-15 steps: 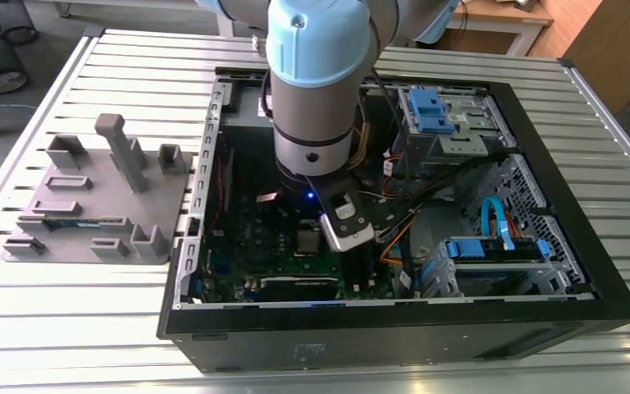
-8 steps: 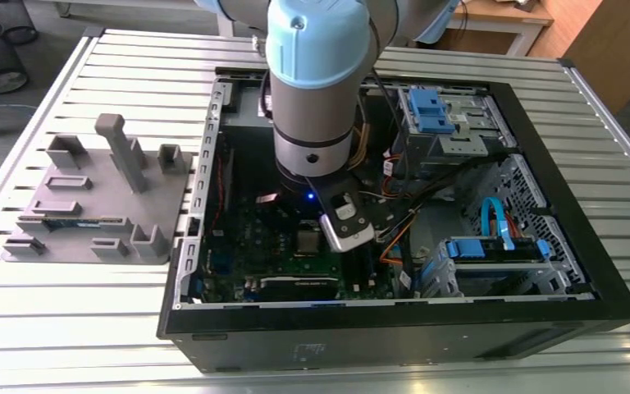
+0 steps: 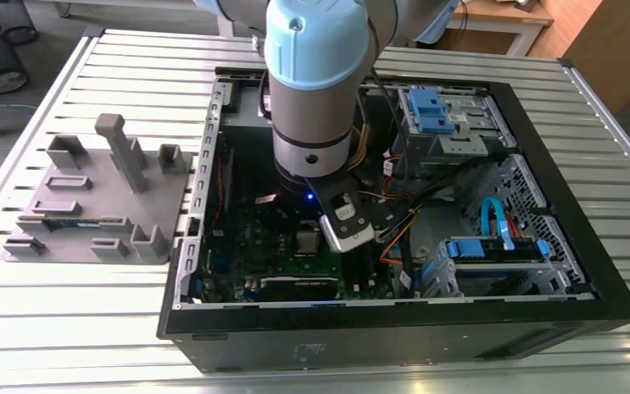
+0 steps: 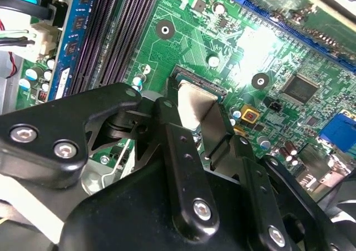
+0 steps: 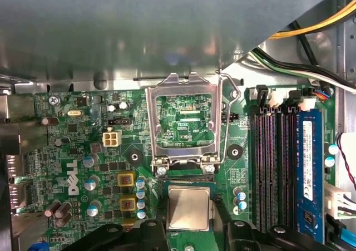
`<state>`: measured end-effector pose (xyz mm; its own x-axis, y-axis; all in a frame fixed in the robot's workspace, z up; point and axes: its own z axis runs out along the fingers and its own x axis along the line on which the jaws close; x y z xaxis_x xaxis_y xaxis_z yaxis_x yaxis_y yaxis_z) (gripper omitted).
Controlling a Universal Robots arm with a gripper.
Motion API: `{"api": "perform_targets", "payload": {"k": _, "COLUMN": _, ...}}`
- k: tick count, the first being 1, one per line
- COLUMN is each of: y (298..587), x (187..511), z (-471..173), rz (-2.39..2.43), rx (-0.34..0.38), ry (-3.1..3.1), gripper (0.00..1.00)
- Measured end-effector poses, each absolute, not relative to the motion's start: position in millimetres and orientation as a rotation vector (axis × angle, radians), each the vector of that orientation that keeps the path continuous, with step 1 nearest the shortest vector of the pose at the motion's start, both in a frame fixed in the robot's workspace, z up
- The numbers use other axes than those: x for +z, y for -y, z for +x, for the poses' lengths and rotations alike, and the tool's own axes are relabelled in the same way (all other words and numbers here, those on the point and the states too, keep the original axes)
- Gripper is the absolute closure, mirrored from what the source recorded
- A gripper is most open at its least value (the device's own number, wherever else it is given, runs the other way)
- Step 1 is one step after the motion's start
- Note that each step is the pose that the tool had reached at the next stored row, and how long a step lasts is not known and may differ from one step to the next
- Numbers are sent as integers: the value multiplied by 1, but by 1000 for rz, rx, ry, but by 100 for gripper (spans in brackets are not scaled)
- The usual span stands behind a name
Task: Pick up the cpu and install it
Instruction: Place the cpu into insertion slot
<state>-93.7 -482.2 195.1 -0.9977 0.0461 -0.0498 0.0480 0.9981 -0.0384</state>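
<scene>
Slatted table (image 3: 129,328) carries an open PC case (image 3: 403,345) mid-table, w/ a grey block tray (image 3: 96,205) by the table edge at the exterior view's left. Arm (image 3: 315,82) reaches down into the case. Green motherboard (image 5: 83,151) has its socket frame (image 5: 151,123) hinged open. Gripper (image 5: 189,209) is clamped on the cpu (image 5: 189,207), fingers (image 4: 178,151) on either side. The cpu is over the socket base just beside the raised frame; seated or not, can't tell.
</scene>
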Motion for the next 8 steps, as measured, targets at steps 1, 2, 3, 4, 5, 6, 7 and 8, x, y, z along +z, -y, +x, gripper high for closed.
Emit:
{"api": "perform_targets", "payload": {"k": 1, "y": 482, "x": 195, "z": -94, "rz": 73, "rx": -61, "ry": -3091, "gripper": 56}}
{"api": "perform_targets", "payload": {"k": 2, "y": 483, "x": 195, "z": -94, "rz": 73, "rx": -61, "ry": -3091, "gripper": 56}}
{"api": "perform_targets", "payload": {"k": 3, "y": 483, "x": 195, "z": -94, "rz": 73, "rx": -61, "ry": -3091, "gripper": 56}}
{"api": "perform_targets", "payload": {"k": 4, "y": 484, "x": 195, "z": -94, "rz": 73, "rx": -61, "ry": -3091, "gripper": 56}}
{"api": "perform_targets", "payload": {"k": 5, "y": 484, "x": 195, "z": -94, "rz": 73, "rx": -61, "ry": -3091, "gripper": 56}}
{"api": "perform_targets", "payload": {"k": 6, "y": 484, "x": 195, "z": -94, "rz": 73, "rx": -61, "ry": -3091, "gripper": 56}}
{"api": "perform_targets", "payload": {"k": 7, "y": 484, "x": 195, "z": -94, "rz": 72, "rx": -61, "ry": -3091, "gripper": 56}}
{"api": "perform_targets", "payload": {"k": 8, "y": 484, "x": 194, "z": -94, "rz": 72, "rx": -61, "ry": -3091, "gripper": 56}}
